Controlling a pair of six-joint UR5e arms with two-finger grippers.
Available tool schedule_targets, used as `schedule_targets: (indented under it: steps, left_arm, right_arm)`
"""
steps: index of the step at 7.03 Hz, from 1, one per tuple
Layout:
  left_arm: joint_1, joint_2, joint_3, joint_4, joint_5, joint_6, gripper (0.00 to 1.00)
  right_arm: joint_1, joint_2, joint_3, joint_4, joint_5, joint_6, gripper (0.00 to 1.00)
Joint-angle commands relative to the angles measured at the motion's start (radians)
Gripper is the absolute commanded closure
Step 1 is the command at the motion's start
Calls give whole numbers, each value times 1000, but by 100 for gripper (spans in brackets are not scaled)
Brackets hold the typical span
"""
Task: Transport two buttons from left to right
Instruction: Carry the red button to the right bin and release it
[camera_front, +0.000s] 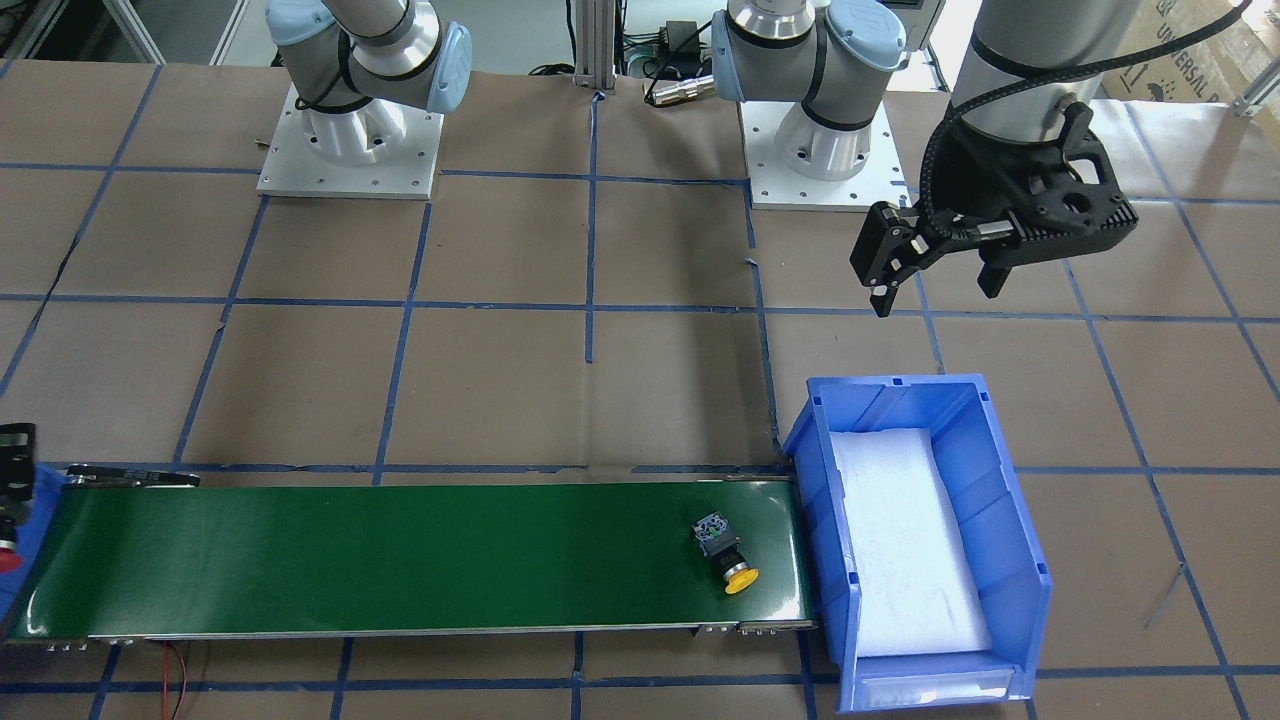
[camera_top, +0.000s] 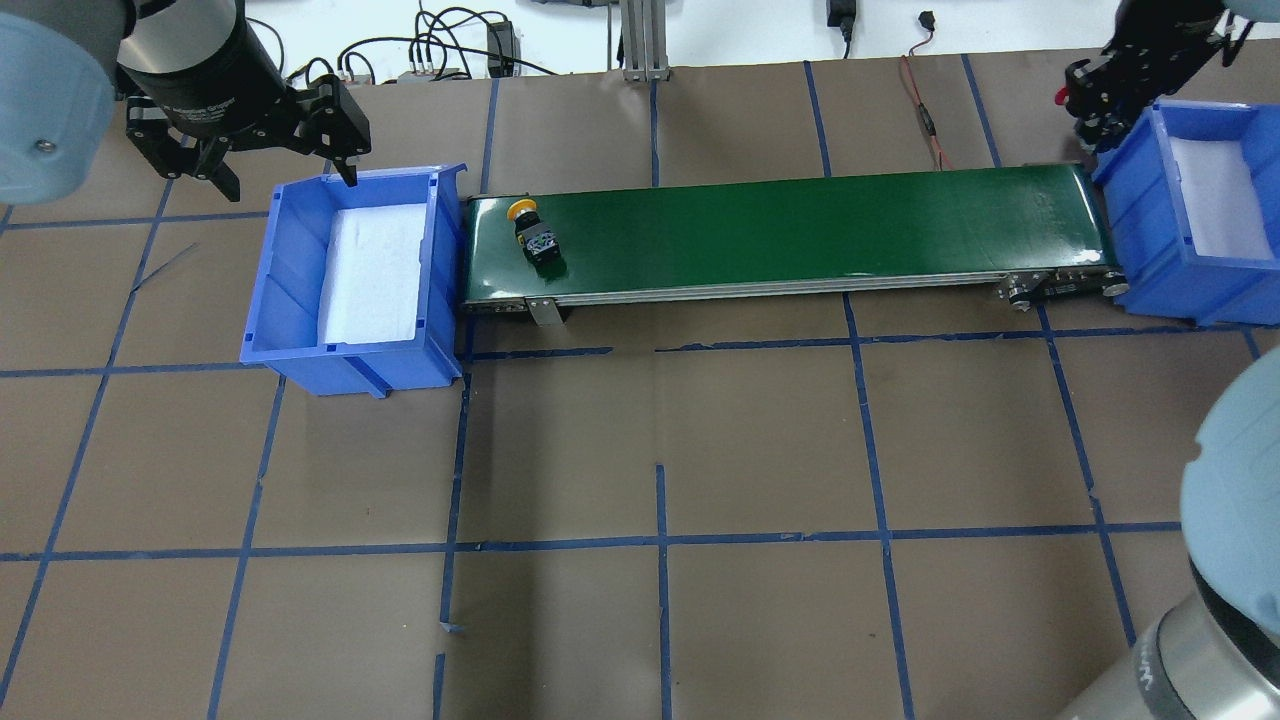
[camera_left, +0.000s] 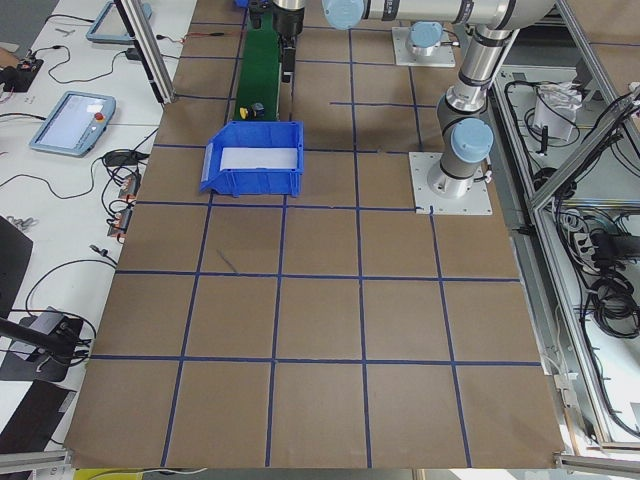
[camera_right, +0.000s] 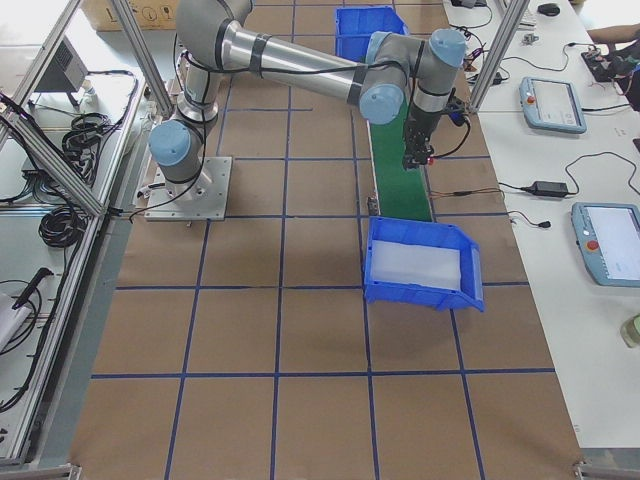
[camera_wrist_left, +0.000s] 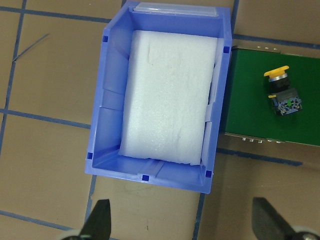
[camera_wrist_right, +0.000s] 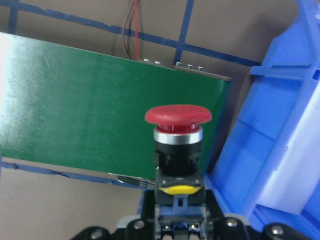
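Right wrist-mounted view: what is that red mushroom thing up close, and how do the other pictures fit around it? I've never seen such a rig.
This is a two-armed robot at a table; each arm ends in a two-finger gripper. Four fixed cameras watch from behind the robot, across the table and each end; one camera rides on each wrist. That close-up comes from the right wrist: the right gripper is shut on a red button, held near the right end of a green belt, beside the right blue bin. A yellow button lies on its side at the belt's other end, next to the left blue bin, which holds only white foam. The left gripper hangs open by that bin, holding nothing.
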Motion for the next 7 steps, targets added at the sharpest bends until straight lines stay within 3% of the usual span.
schedule_targets:
  steps: [1, 3, 7]
  left_arm:
    - [3, -12, -13, 2, -16, 18, 0]
    - [-3, -11, -14, -6, -10, 18, 0]
    - [-6, 3, -13, -12, -10, 19, 0]
  right_arm:
    - [-147, -3, 11, 17, 6, -114, 92]
    - [-244, 12, 9, 22, 27, -146, 92]
    - [-272, 124, -11, -66, 29, -140, 92]
